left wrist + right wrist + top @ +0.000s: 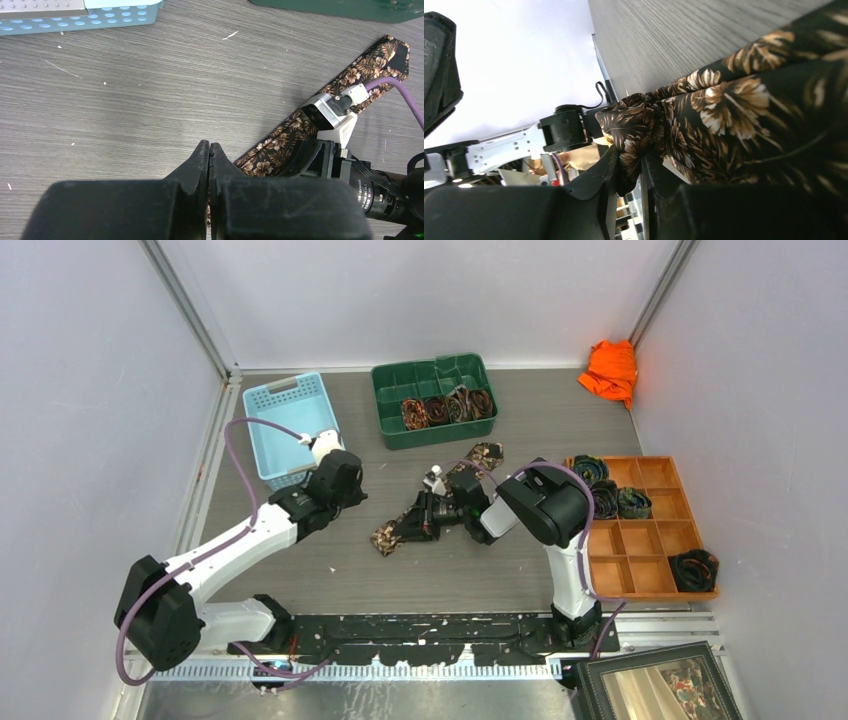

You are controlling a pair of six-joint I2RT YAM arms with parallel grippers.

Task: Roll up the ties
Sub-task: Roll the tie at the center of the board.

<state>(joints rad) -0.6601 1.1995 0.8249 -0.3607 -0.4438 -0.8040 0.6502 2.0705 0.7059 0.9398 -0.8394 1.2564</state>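
Observation:
One unrolled tie (478, 456), dark with tan flowers, lies slantwise on the grey table from near the green bin down to the left. My right gripper (629, 160) is shut on a bunched fold of this tie (724, 115), low on its length; in the top view the right gripper (425, 517) reaches left across it. My left gripper (210, 148) is shut, its tips pressed together with nothing clamped at them. It hangs just left of the tie (350, 77), whose wide pointed end lies at the far right. In the top view the left gripper (343, 490) stands beside the blue basket.
A green bin (385, 405) at the back holds several rolled ties (447, 406). A wooden divided tray (655, 540) at the right holds more coils (605, 492). A blue basket (290, 425) stands back left and an orange cloth (610, 370) back right. A picture frame (655, 685) lies near right.

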